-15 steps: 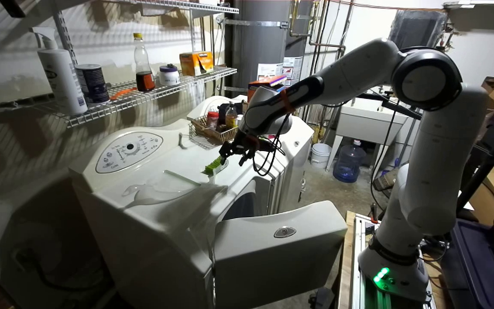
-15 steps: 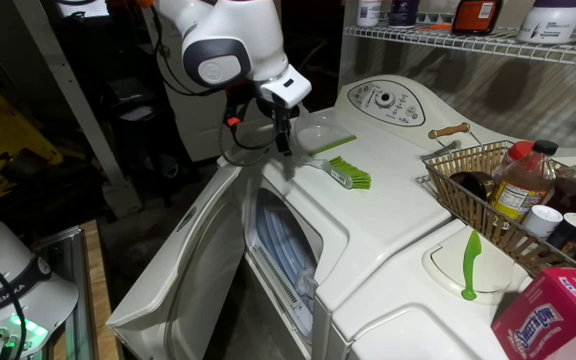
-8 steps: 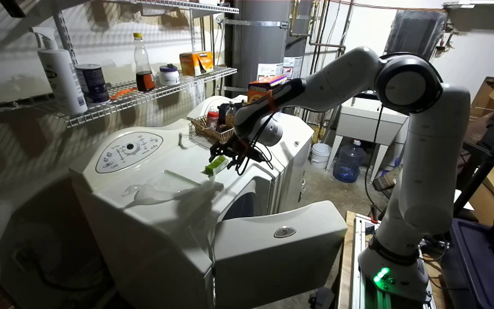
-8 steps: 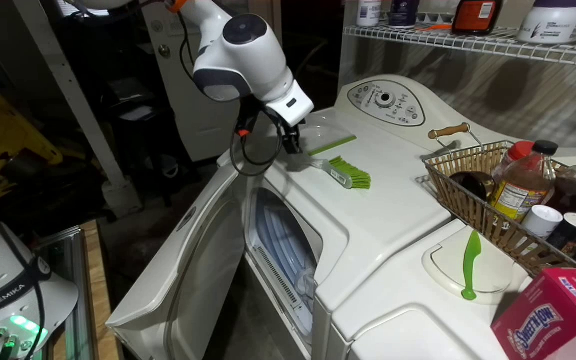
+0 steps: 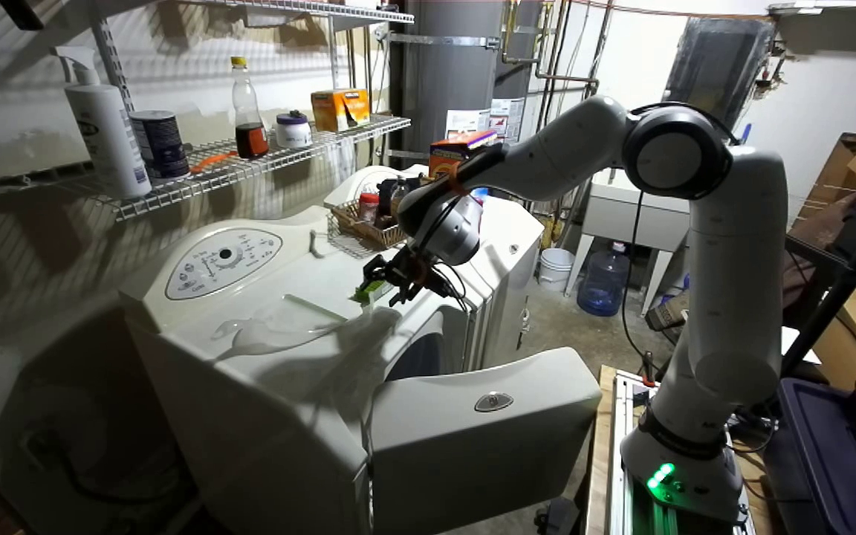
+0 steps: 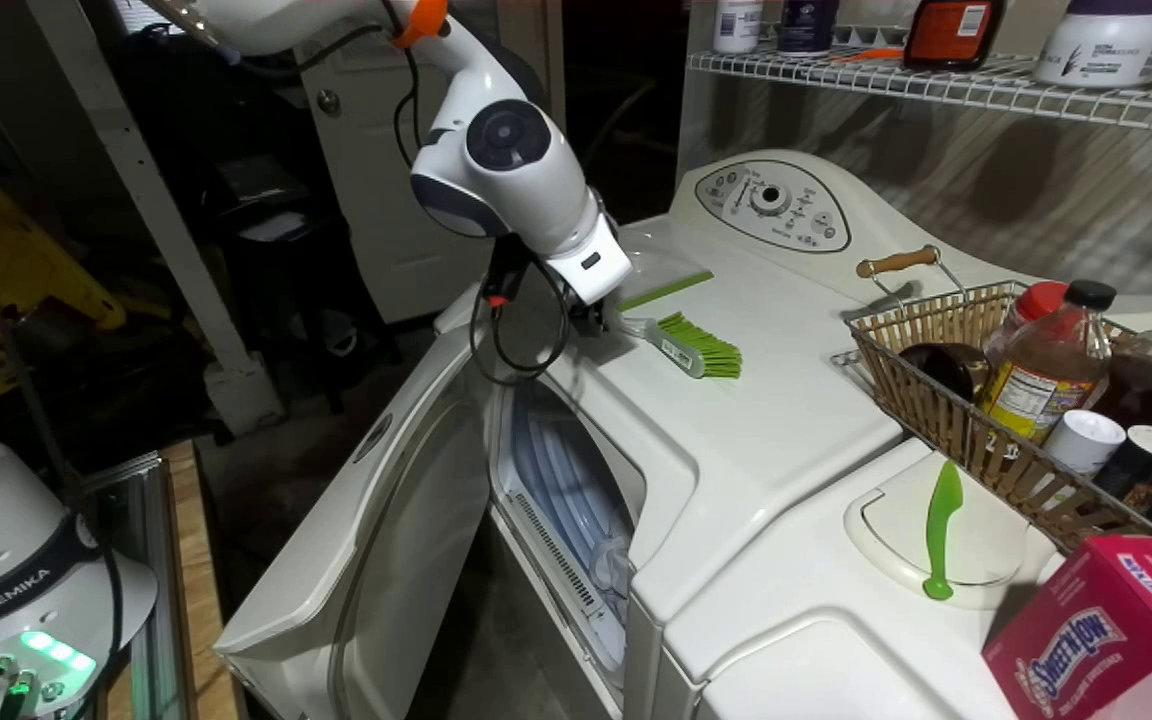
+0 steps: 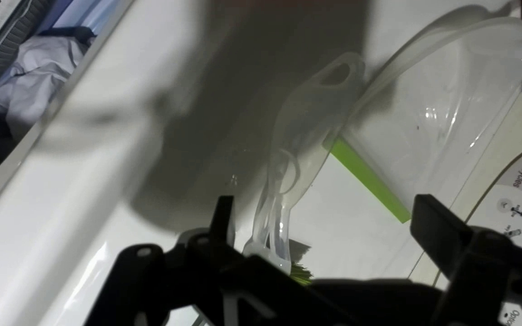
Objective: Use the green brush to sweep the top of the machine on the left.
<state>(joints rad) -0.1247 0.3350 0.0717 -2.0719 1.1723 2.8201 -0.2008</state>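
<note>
1. Hanging wide and bare near the front edge of the machine (image 6: 806,400), our gripper (image 7: 324,210) holds nothing.
2. Rightward in an exterior view, the brush (image 6: 681,345) lies on the top by that front edge, handle end toward us. We judge it light, its clear handle stiff, smooth and apt to slip or twist, its bristles yielding. We would take the handle midway, short of its end hole.
3. Right of the handle in the wrist view is the dustpan (image 7: 433,108); we cannot tell whether its green lip touches the handle, so it might drag along.
4. Farther right in an exterior view, the basket (image 6: 936,410) by the back corner could limit our sweep; the box (image 6: 1086,630), past the side edge, seems out of the way.
</note>
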